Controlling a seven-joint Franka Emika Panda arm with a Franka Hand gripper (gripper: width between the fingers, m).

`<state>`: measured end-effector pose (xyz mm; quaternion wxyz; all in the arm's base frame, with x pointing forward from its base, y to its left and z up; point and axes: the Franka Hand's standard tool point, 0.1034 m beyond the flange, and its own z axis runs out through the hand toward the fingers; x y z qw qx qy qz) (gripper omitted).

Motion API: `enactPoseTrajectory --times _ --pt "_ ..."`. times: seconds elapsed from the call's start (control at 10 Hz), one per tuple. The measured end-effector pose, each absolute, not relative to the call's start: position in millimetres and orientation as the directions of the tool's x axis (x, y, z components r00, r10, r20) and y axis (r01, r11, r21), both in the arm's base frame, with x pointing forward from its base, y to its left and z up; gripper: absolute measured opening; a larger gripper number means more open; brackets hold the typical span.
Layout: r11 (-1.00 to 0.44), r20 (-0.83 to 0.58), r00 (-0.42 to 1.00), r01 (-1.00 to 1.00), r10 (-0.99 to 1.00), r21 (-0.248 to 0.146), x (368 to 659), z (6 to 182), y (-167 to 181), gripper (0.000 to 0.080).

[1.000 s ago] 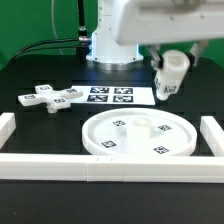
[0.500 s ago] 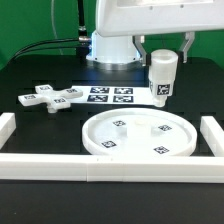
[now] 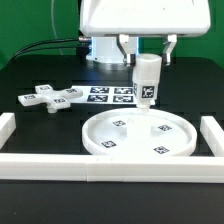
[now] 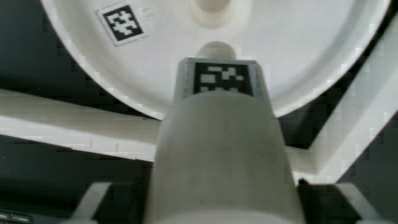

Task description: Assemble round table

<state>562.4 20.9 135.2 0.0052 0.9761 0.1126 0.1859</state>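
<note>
The large round rimmed disc [image 3: 140, 137] lies flat on the black table, with tags on its face and a raised hub at its centre. My gripper [image 3: 147, 62] is shut on the short cylindrical leg [image 3: 147, 80] and holds it upright above the disc, close to its hub. In the wrist view the leg [image 4: 217, 140] fills the middle, with its tag facing the camera, and the disc [image 4: 134, 75] lies beyond it. The cross-shaped knobbed base [image 3: 48, 97] lies on the table at the exterior view's left.
The marker board [image 3: 108, 96] lies flat behind the disc. Long white border rails run along the front [image 3: 100, 166] and at both sides [image 3: 212, 133] of the work area. The arm's white base [image 3: 105, 48] stands at the back.
My gripper has carried the leg toward the exterior view's left and turned it upright; it now hangs over the disc close to its hub rather than farther right.
</note>
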Motion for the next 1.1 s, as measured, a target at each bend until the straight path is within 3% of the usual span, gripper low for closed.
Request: enactPoseTrajectory --times 0.7,1.1 --pt "-0.960 0.347 0.895 0.272 0.280 0.073 556 129.8 20 0.0409" --pt "-0.957 0.325 0.901 0.283 0.287 0.061 550 114.9 28 0.0409"
